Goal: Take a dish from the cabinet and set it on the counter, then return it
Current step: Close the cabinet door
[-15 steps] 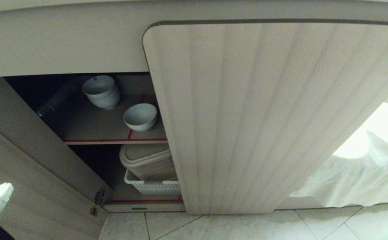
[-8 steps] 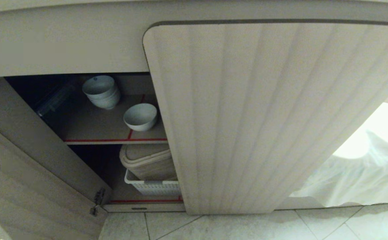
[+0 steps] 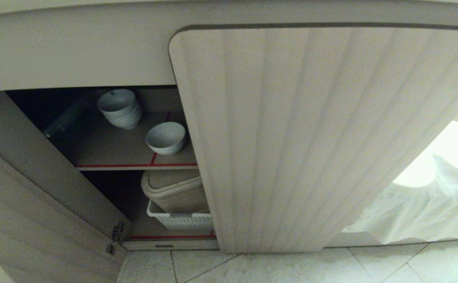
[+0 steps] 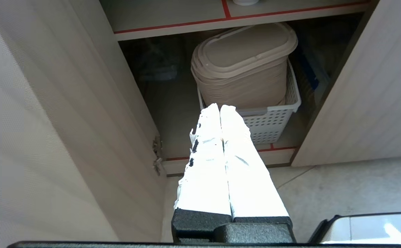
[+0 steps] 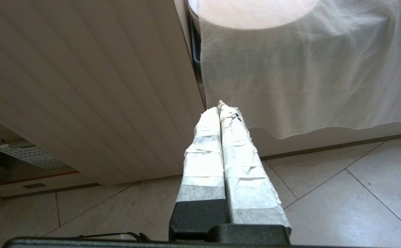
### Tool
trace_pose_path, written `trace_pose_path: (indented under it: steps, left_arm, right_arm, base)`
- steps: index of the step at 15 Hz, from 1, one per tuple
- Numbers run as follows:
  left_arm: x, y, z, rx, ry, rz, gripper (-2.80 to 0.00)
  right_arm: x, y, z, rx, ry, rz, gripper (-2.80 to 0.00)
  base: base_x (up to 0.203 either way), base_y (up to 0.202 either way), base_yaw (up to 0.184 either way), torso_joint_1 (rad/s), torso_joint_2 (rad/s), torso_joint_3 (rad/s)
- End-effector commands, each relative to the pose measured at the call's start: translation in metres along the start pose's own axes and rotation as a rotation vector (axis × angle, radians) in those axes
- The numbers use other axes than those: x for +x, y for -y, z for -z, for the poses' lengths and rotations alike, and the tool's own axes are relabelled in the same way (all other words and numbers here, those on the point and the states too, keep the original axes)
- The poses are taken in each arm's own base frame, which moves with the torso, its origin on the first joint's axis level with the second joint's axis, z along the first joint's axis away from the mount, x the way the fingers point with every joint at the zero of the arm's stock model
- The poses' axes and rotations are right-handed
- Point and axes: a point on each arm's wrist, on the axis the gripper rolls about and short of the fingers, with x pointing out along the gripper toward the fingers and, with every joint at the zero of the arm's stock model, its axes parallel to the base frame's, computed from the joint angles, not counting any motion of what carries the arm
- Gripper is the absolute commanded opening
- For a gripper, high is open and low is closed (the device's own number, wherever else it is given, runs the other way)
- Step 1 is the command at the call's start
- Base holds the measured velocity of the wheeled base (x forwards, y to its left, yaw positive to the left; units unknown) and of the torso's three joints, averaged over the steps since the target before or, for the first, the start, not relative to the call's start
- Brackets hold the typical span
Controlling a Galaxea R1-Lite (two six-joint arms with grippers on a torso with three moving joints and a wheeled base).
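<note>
Cabinet [image 3: 315, 137] with its left door [image 3: 36, 204] swung open and its right door closed. I see the dish [image 3: 165, 137], a plain white bowl, standing alone on the red-edged upper shelf [image 3: 134, 166], near the front edge and just left of the closed door; a stack of like bowls [image 3: 119, 107] sits farther back and to its left. Below, a lidded beige bin [image 3: 173, 190] rests in a white perforated basket [image 3: 179, 221]. The counter appears only as the pale band [image 3: 75, 51] above the opening.

Both arms hang low outside the cabinet. The left gripper [image 4: 220, 110] has its taped fingers pressed together and holds nothing; it points at the lower compartment. The right gripper [image 5: 220, 110] is likewise pressed together and empty, near a draped white cloth [image 5: 307, 75] beyond the closed door.

Hazards, as I judge them:
- The dish sits close to the shelf edge. A careless nudge could tip it onto the tiled floor [image 3: 291, 267].
- Reaching in, an arm could strike the open door or the closed door's edge.
- A gripper aimed too far back could disturb the stacked bowls.
- If the open door swings inward, it would narrow my approach.

I can read no brand, label or writing anywhere.
</note>
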Motion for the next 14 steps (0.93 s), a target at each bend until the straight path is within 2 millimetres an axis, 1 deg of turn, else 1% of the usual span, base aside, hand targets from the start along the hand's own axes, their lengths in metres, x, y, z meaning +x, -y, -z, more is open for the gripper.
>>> trace_pose_path:
  steps: [1, 14]
  left_arm:
    - [-0.0002, 0.0, 0.0001, -0.011, 0.002, -0.001, -2.8]
    - [-0.0002, 0.0, 0.0003, -0.03, 0.001, 0.0, -2.8]
  right_arm:
    - [0.0001, 0.0, -0.0002, 0.001, -0.001, 0.0, -2.8]
    - [0.0001, 0.0, 0.0, 0.001, -0.001, 0.0, -2.8]
  base:
    - [0.0, 0.0, 0.0, 0.0, 0.0, 0.0]
    - [0.0, 0.0, 0.0, 0.0, 0.0, 0.0]
